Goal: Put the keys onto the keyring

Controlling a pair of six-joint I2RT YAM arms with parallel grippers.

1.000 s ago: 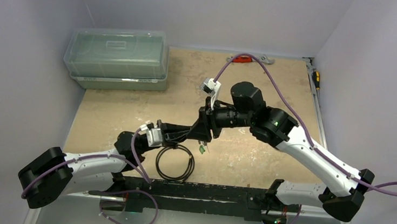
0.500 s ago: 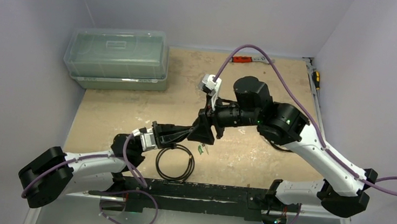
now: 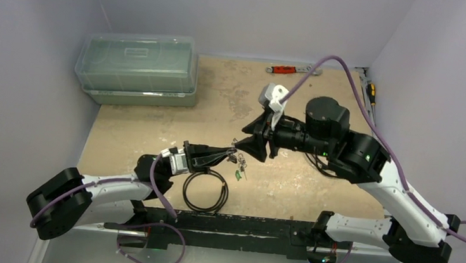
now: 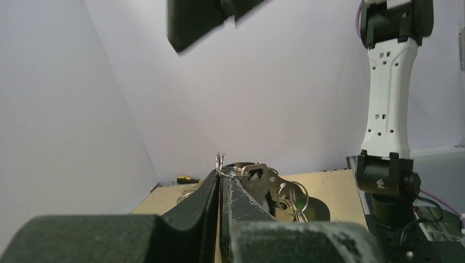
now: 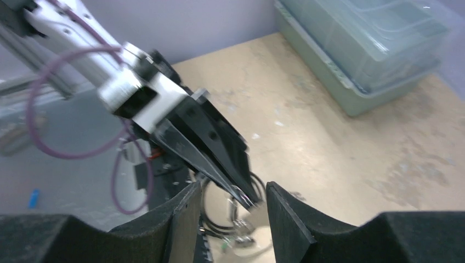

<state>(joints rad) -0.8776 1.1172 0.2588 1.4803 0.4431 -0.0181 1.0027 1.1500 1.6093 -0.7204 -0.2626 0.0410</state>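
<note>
Left gripper [image 4: 220, 181] pinching the thin keyring [image 4: 219, 162] between pressed-together fingers, keys [image 4: 263, 179] bunching just beyond the fingertips, white arm [image 4: 389, 104] standing off to its right.

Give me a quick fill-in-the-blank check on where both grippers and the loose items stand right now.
The left gripper is ____ on the keyring, keys dangling beneath.
The right gripper faces it with jaws ____.
The red-handled wrench lies along the ____ edge of the table.
The lidded clear bin sits in the far ____ corner.
Missing words: shut; open; far; left.
</note>
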